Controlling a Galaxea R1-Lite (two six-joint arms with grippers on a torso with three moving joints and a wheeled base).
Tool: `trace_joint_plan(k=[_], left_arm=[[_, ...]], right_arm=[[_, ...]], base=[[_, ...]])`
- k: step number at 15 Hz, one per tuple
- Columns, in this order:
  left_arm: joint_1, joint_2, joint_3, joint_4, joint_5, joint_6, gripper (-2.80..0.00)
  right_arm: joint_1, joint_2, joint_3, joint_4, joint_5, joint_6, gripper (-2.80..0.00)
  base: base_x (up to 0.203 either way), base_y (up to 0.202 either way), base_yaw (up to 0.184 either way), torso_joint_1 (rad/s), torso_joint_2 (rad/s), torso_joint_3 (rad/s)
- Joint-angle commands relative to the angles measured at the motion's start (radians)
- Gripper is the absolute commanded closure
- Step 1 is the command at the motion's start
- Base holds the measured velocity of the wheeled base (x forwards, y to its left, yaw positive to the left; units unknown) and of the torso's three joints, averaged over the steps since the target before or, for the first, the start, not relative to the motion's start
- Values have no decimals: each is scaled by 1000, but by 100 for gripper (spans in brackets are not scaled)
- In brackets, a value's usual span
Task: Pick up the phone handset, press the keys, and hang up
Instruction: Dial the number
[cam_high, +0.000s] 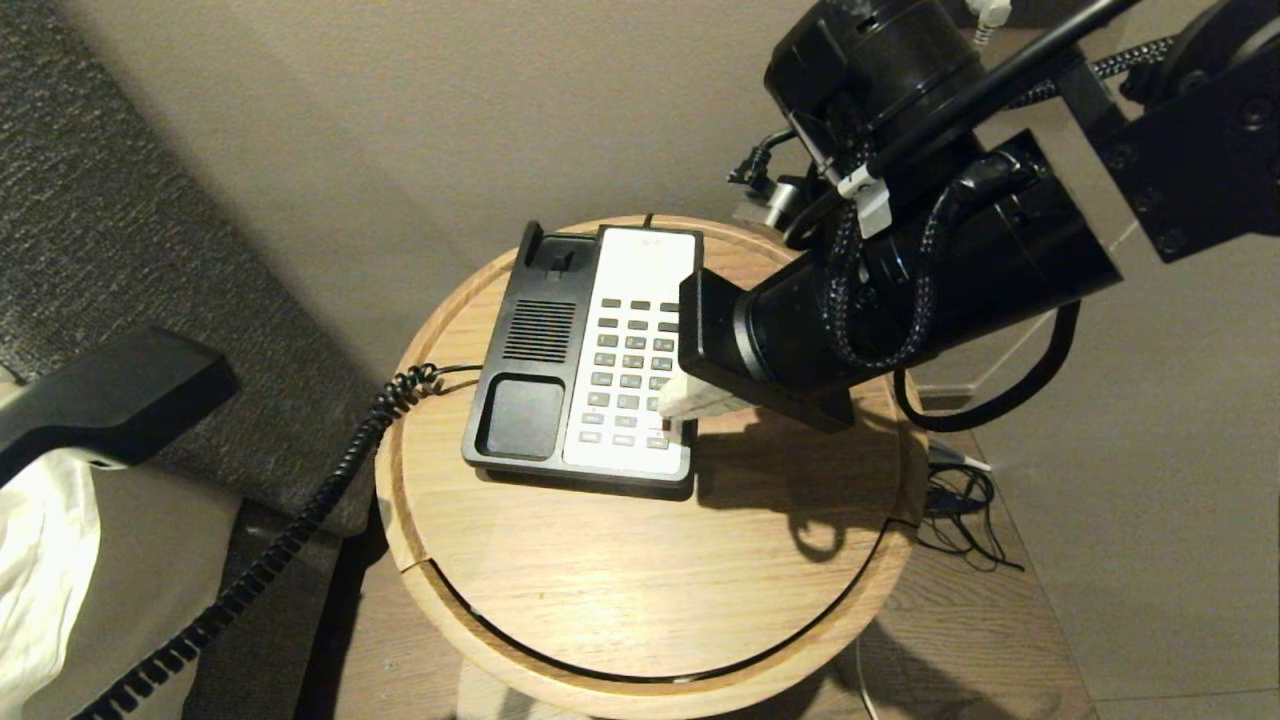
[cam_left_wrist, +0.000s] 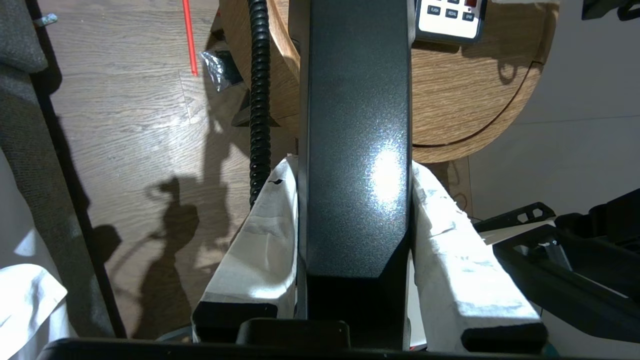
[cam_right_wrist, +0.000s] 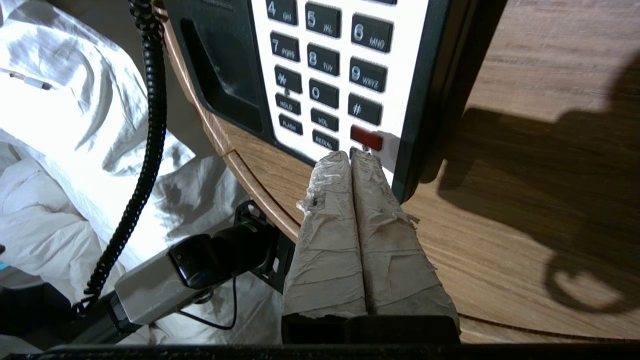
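Note:
The black phone handset (cam_high: 110, 400) is held off the table at the far left, and its coiled cord (cam_high: 300, 520) hangs down from the phone base (cam_high: 530, 340). In the left wrist view my left gripper (cam_left_wrist: 355, 167) is shut on the handset (cam_left_wrist: 357, 125), with a white-wrapped finger (cam_left_wrist: 260, 250) on each side. My right gripper (cam_high: 672, 402) is shut and empty. Its wrapped tips (cam_right_wrist: 350, 156) are over the right-hand column of the keys (cam_right_wrist: 325, 60), by the red key (cam_right_wrist: 366, 138). The keys (cam_high: 630, 365) sit on the white faceplate.
The phone stands on a round wooden side table (cam_high: 640, 570) with a raised rim. A grey upholstered bed side (cam_high: 120, 200) and white sheets (cam_right_wrist: 55, 125) are to the left. Loose cables (cam_high: 960, 510) lie on the floor to the right. The empty handset cradle (cam_high: 520, 415) is exposed.

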Motion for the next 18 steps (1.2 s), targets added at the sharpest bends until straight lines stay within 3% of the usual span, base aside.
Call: trace_joint_plan(k=[1, 7, 18], left_arm=[[0, 0, 5, 5, 0, -2, 0], [0, -2, 14, 4, 0, -2, 0], [0, -8, 20, 4, -2, -2, 0]], right_arm=[[4, 3, 0, 3, 0, 3, 0], [2, 37, -4, -63, -8, -3, 0], [-19, 37, 6, -61, -14, -36, 0]], base=[[0, 0, 0, 0, 0, 0], [0, 0, 0, 0, 0, 0], [0, 0, 0, 0, 0, 0]])
